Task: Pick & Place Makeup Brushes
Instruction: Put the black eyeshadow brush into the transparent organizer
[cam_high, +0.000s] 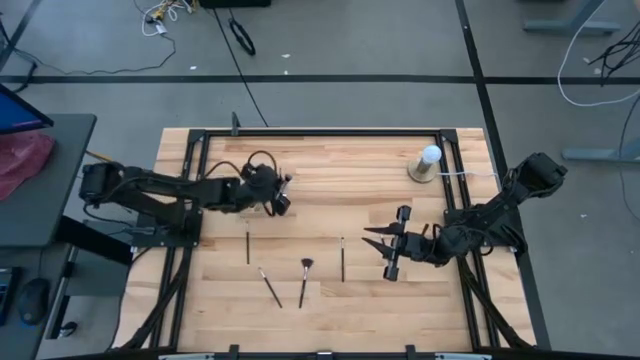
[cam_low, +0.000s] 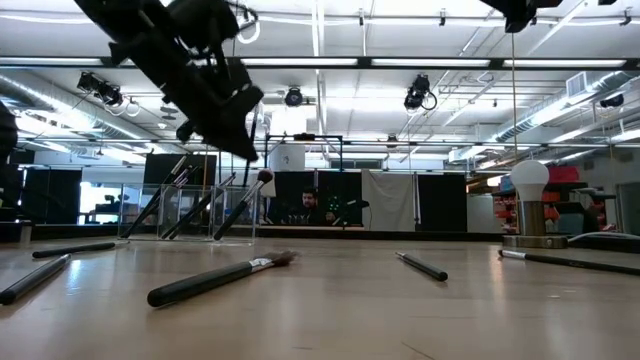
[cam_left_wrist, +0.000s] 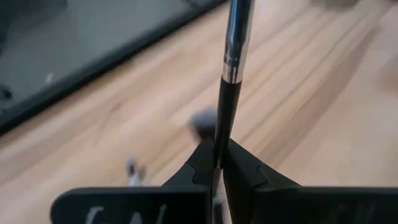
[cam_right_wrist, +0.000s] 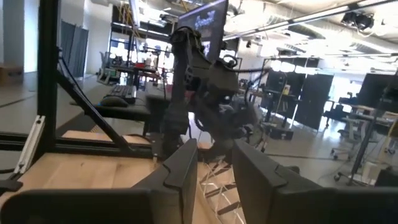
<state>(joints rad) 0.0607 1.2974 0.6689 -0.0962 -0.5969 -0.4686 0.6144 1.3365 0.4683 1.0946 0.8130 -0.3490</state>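
While one makeup brush (cam_left_wrist: 231, 93) is pinched low on its black handle by the shut jaws of the left gripper (cam_left_wrist: 216, 163), lifted clear of the worktop (cam_high: 330, 180), four more brushes (cam_high: 304, 270) lie loose at the middle front. These are judged light, stiff and thin; slick lacquered handles may twist in a pinch (bristle tufts are soft, best left untouched). Mid-handle, just behind the silvery ferrule, is judged the best hold. The right gripper (cam_high: 389, 244) hovers near the rightmost loose brush (cam_high: 342, 258), jaws partly open, nothing held. A clear holder (cam_low: 190, 212) with several brushes is seen under the left arm.
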